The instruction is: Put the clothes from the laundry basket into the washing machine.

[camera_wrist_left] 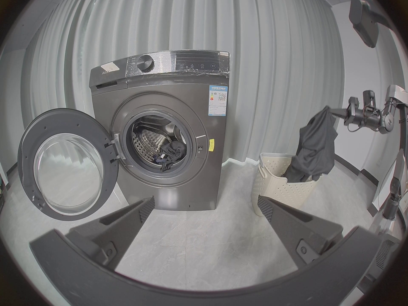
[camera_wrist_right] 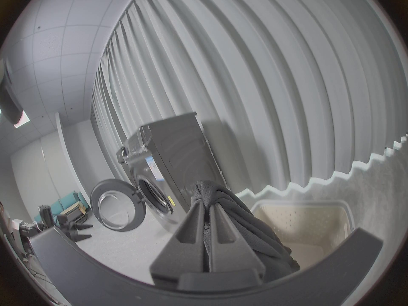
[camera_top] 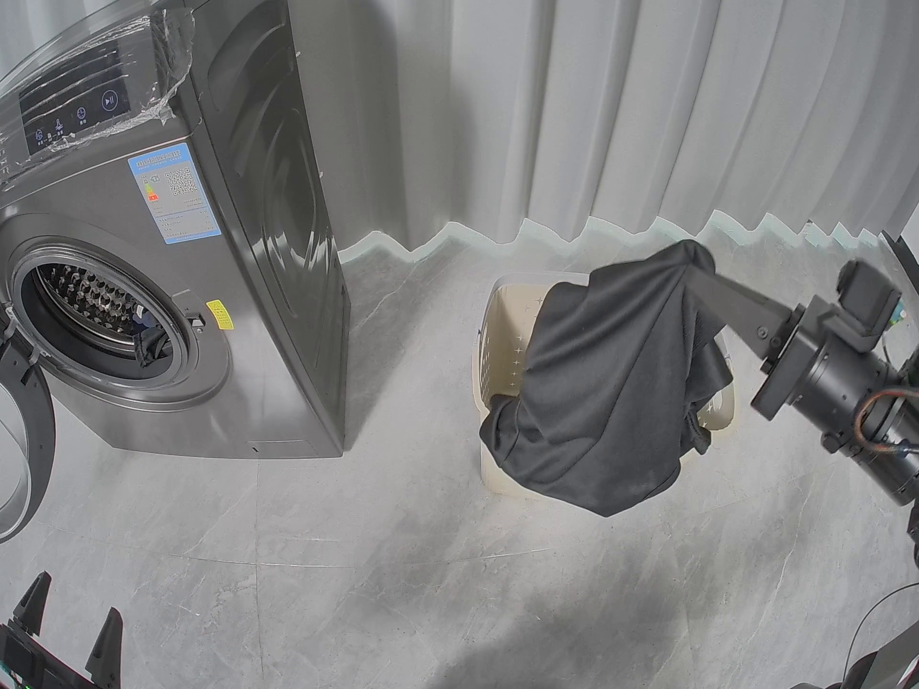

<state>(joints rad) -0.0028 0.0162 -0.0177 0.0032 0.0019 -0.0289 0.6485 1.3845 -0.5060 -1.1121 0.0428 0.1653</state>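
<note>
Garment (camera_top: 613,385), dark grey and limp, is pinched at its top by the right gripper (camera_top: 704,284), whose fingers are pressed together on it. Its long axis hangs downward, and the lower folds are draped over the basket (camera_top: 493,337). In the head view the washing machine (camera_top: 258,203) is seen well apart, its drum opening (camera_top: 96,322) at nine o'clock from that gripper. The left gripper (camera_top: 67,629) is held spread at eight o'clock, nearer the machine

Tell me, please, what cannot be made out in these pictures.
1. The inside of the basket: in the head view, the dark garment held by the right end effector drapes over most of it.
2. The door: cut off by the head view's left edge.
3. The clothes in the drum: too small in the left wrist view to identify.
</note>
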